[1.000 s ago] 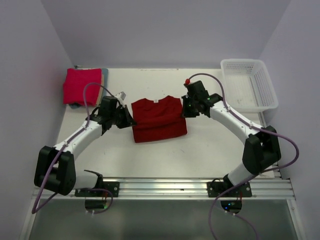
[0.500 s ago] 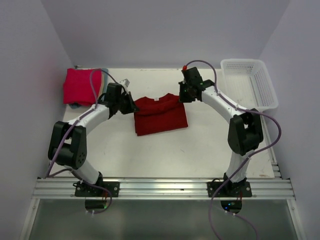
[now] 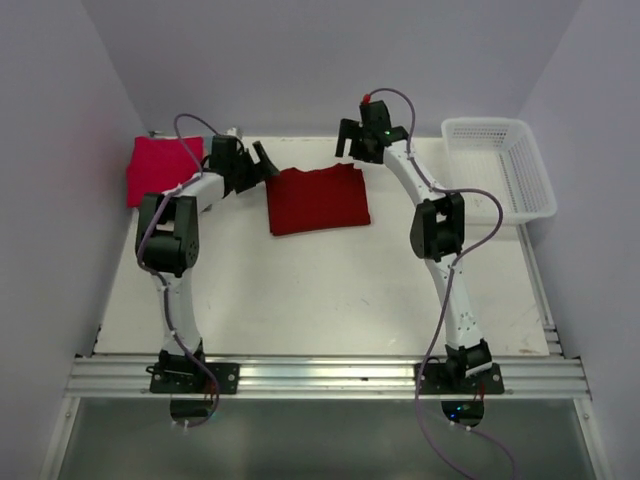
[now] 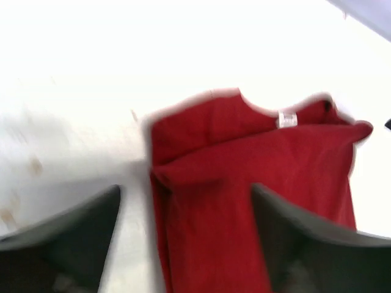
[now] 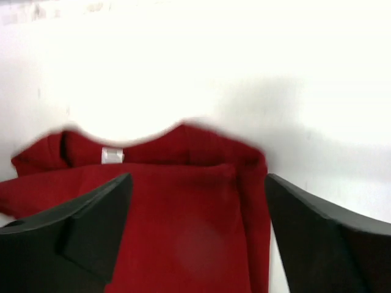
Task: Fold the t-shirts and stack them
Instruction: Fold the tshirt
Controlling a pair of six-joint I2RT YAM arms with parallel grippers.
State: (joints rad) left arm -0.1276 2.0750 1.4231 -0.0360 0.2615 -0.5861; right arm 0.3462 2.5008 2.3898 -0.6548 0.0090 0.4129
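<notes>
Near edge: left arm point(image 3: 165, 240) and right arm point(image 3: 440, 225) are both stretching up the white table point(image 3: 300, 310) toward its far side.

Mid-table, toward the back: the dark crimson t-shirt point(image 3: 318, 200) is lying flat in a rough folded rectangle, collar end pointing to the far wall. The sleeves are sitting tucked in over the body. A small white neck label point(image 4: 286, 119) is showing at the collar.

Just past the shirt's far left corner: the left gripper point(image 3: 262, 162) is hanging with its jaws spread wide. In the left wrist view both dark fingers point(image 4: 67, 238) are framing the cloth with nothing between them. The view is blurred, so I cannot tell whether they are touching the shirt.

Just past the far right corner: the right gripper point(image 3: 345, 140) is hovering, jaws likewise spread apart and gripping nothing. In the right wrist view its fingers point(image 5: 85, 226) are straddling the collar edge.

Far left corner: the pinkish-red t-shirt point(image 3: 160, 170) is lying folded, well apart from the crimson one, with the left arm's cable crossing over it.

Far right corner: a white mesh basket point(image 3: 500, 165) is sitting by the table's edge.
</notes>
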